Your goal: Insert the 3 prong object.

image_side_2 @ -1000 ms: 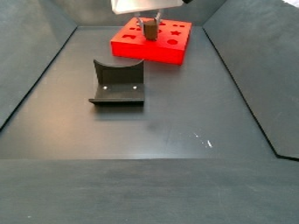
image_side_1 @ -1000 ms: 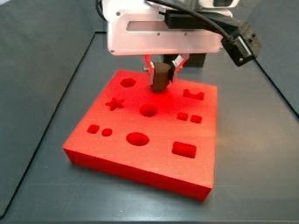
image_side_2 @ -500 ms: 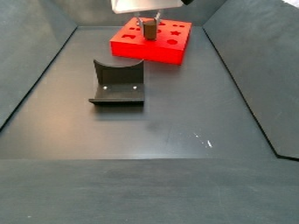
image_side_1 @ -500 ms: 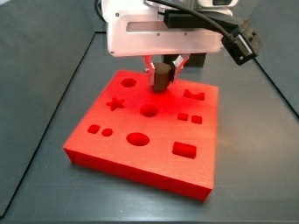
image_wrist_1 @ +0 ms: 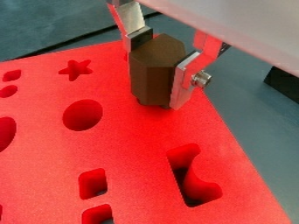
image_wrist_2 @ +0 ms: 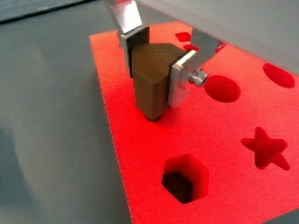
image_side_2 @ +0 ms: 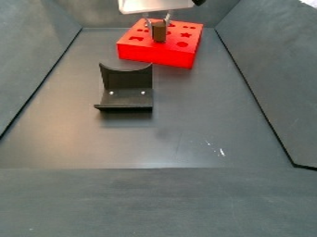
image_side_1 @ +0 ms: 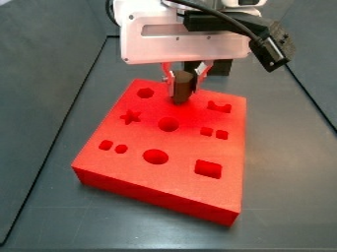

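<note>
Gripper: [image_side_1: 186, 83] over the far part of the red board, jaws closed on the 3 prong object; also seen in the wrist views [image_wrist_1: 160, 63] [image_wrist_2: 156, 59]
Fingers: silver plates [image_wrist_1: 188, 75] pressed against both sides of the piece
3 prong object: [image_wrist_1: 152, 72] dark brown, upright between the fingers [image_wrist_2: 152, 79]; its lower end is at the board's top face, whether touching cannot be told; in a side view [image_side_1: 183, 87] it stands over the back rows of holes
Board: [image_side_1: 132, 157] red, with star, round, square and hexagon holes; it lies at the far end of the dark floor [image_side_2: 146, 48]
Holes near the piece: a star [image_wrist_1: 77, 68] and a round one [image_wrist_1: 80, 115] to one side, a hexagon [image_wrist_2: 184, 176] near the board's edge
Fixture: [image_side_2: 124, 89] dark L-shaped bracket on the floor, well apart from the board
Writing: none readable on any part
</note>
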